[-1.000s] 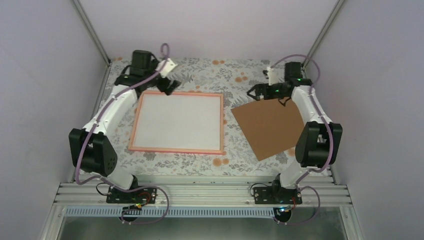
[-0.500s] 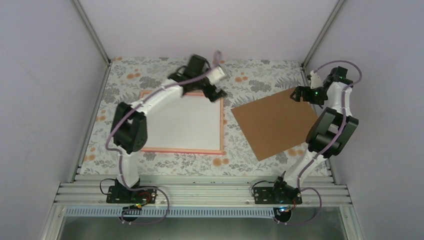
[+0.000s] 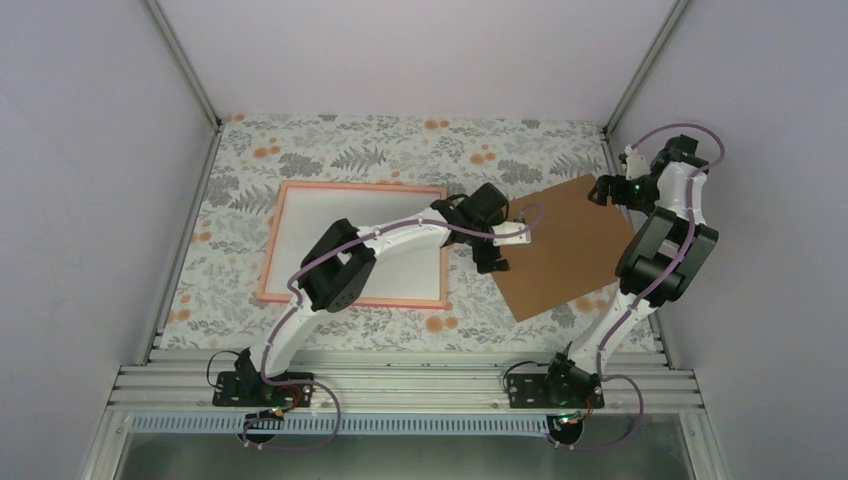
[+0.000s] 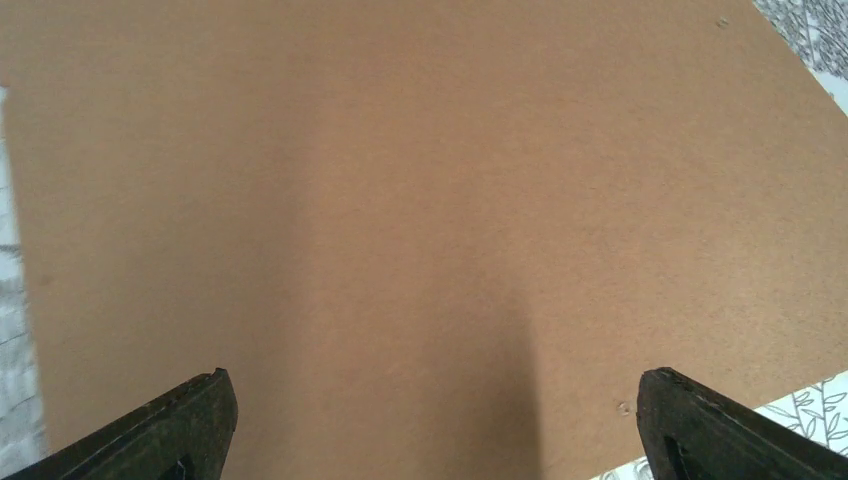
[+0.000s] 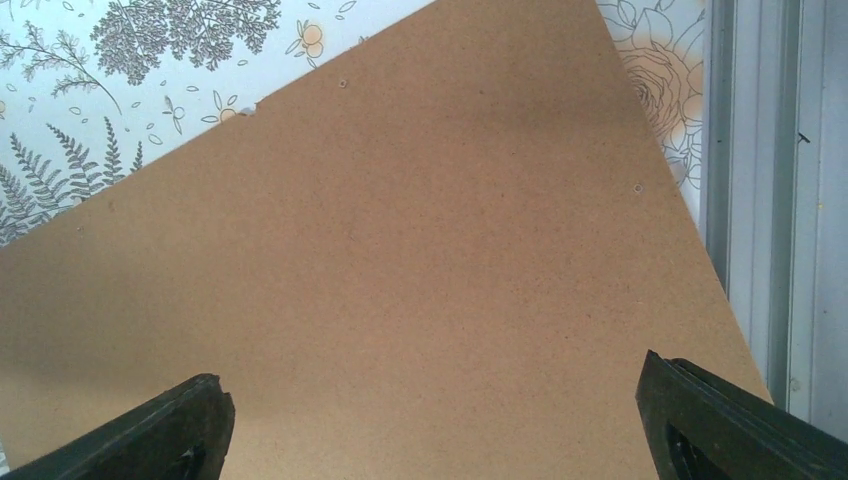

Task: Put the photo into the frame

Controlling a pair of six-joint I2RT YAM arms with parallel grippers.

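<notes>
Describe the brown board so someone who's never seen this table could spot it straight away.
Start at the floral-patterned table top. On its right half lies a flat, plain brown rectangular cardboard board, skewed to the table edges. Unlike the square-set, pink-edged rectangular frame to its left with a pale centre, it is solid brown and borderless.

The left tool (image 3: 497, 262) has swung across to the backing board (image 3: 570, 250).

A lab test booth: plain lilac walls (image 3: 420, 50) box in a floral-clothed table (image 3: 380, 150), and aluminium rails (image 3: 400, 385) at its near edge carry the left arm (image 3: 338, 268) and right arm (image 3: 665, 250).
</notes>
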